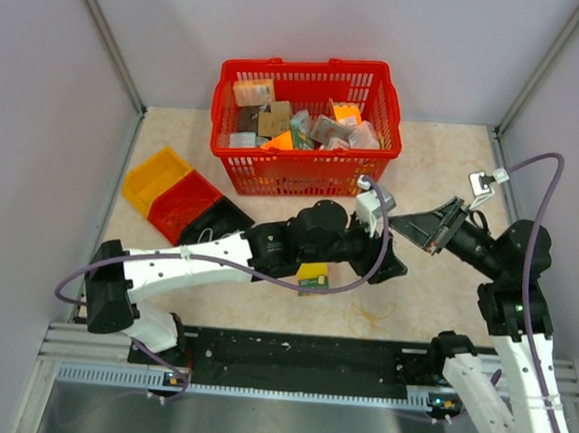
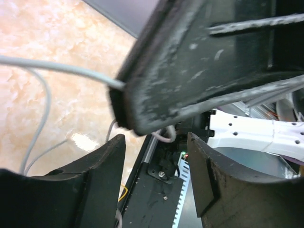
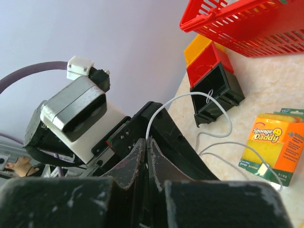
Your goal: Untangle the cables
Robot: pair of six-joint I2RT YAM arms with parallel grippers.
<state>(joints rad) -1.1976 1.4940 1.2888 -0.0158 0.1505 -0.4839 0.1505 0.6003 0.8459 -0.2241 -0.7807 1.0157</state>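
A thin white cable (image 3: 216,114) runs from my right gripper (image 3: 148,138), curls by the black bin (image 3: 216,92) and lies across the orange and green sponge box (image 3: 270,145). My right gripper is shut on this cable's end. In the top view it (image 1: 401,223) points left over the table's middle. My left gripper (image 2: 156,161) is open and empty just below the right fingers (image 2: 190,71), with the white cable (image 2: 57,68) leaving them to the left. In the top view the left gripper (image 1: 394,267) sits right of the box (image 1: 314,275). A yellow-orange wire shows on the table.
A red basket (image 1: 303,167) full of packets stands at the back centre. Yellow (image 1: 152,178), red (image 1: 185,203) and black (image 1: 224,216) bins sit in a row at the left. The lilac arm cord (image 1: 376,258) hangs by the left wrist. Walls close in both sides.
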